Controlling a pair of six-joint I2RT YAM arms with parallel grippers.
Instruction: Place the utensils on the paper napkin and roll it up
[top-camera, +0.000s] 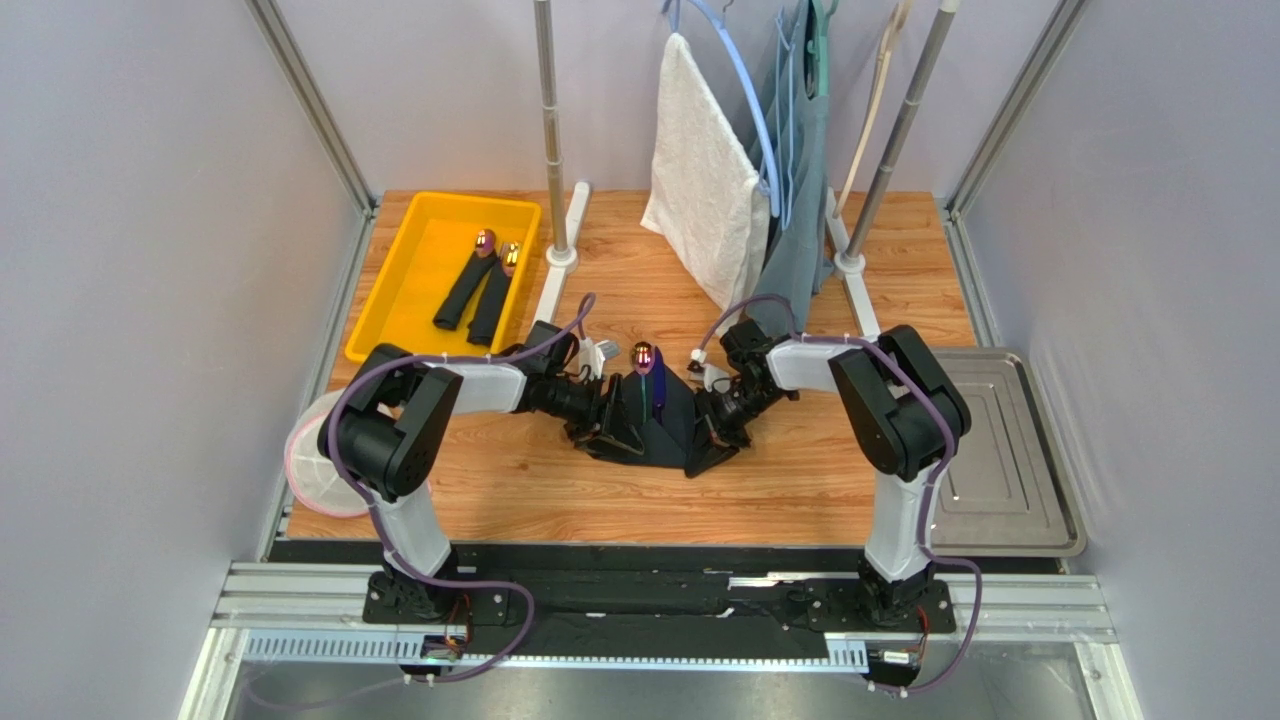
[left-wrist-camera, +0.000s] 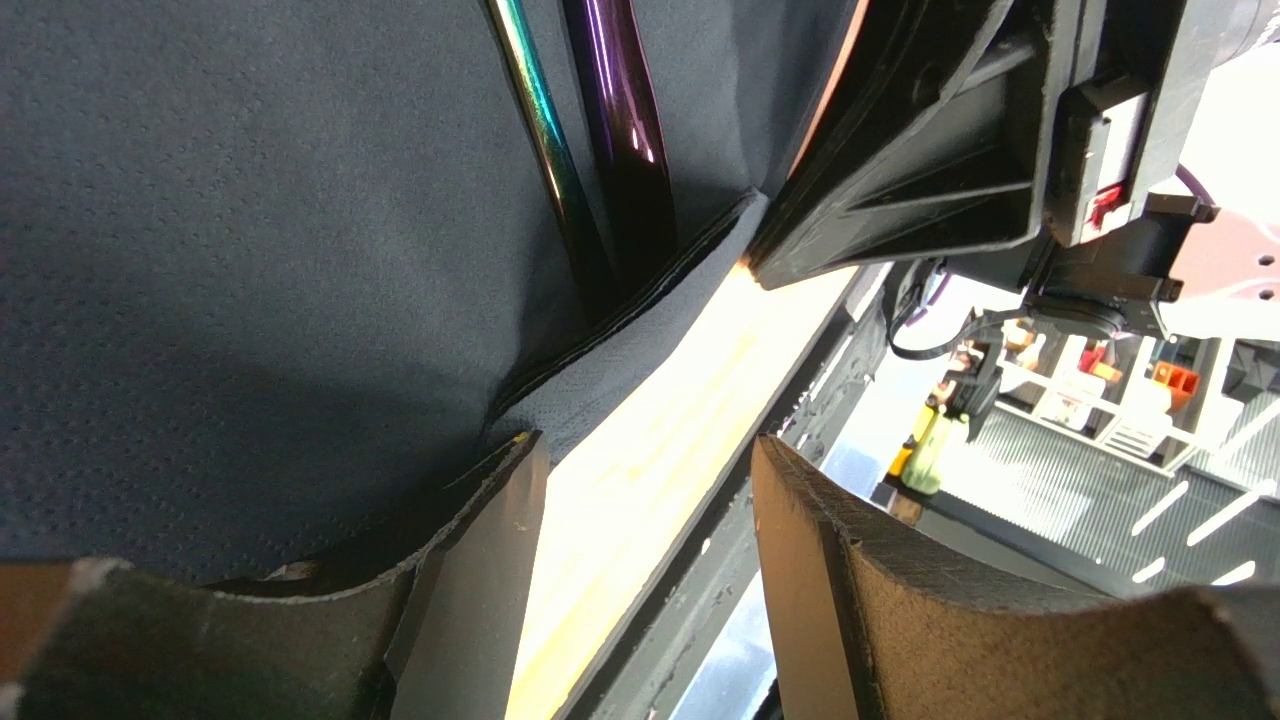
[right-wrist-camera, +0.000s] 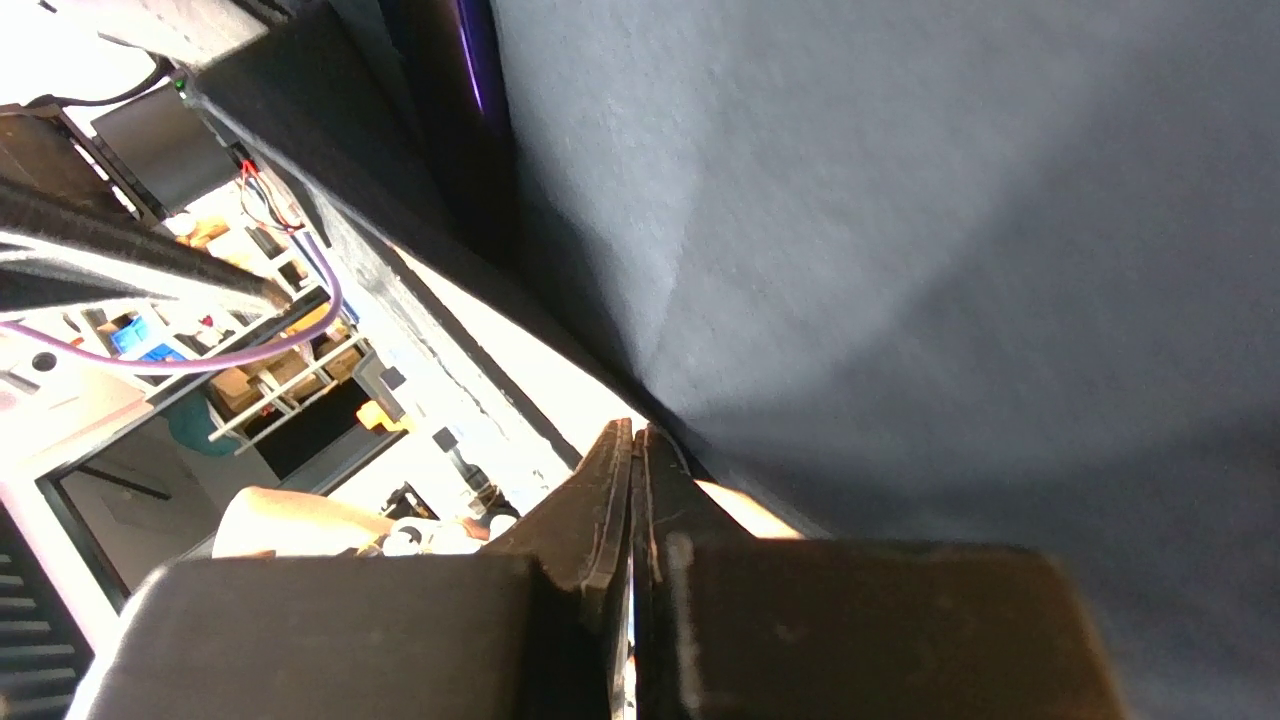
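Note:
The black paper napkin (top-camera: 672, 425) lies at the table's middle, its sides raised. On it lie a utensil with a purple-gold head (top-camera: 643, 356) and a thin blue piece (top-camera: 658, 384). My left gripper (top-camera: 604, 408) is at the napkin's left edge, jaws open. In the left wrist view its left finger (left-wrist-camera: 481, 578) touches the napkin (left-wrist-camera: 226, 225) edge, and two shiny handles (left-wrist-camera: 619, 120) lie in the fold. My right gripper (top-camera: 723, 413) is at the right edge. In the right wrist view the fingertips (right-wrist-camera: 633, 465) are shut on the napkin (right-wrist-camera: 932, 225) edge, where its creases meet.
A yellow bin (top-camera: 394, 278) at the back left holds two rolled black napkins with utensils (top-camera: 473, 285) inside. A white towel (top-camera: 706, 165) and a grey-blue garment (top-camera: 796, 195) hang on a rack at the back. A grey metal tray (top-camera: 1004, 450) sits right, a white bowl (top-camera: 316, 465) left.

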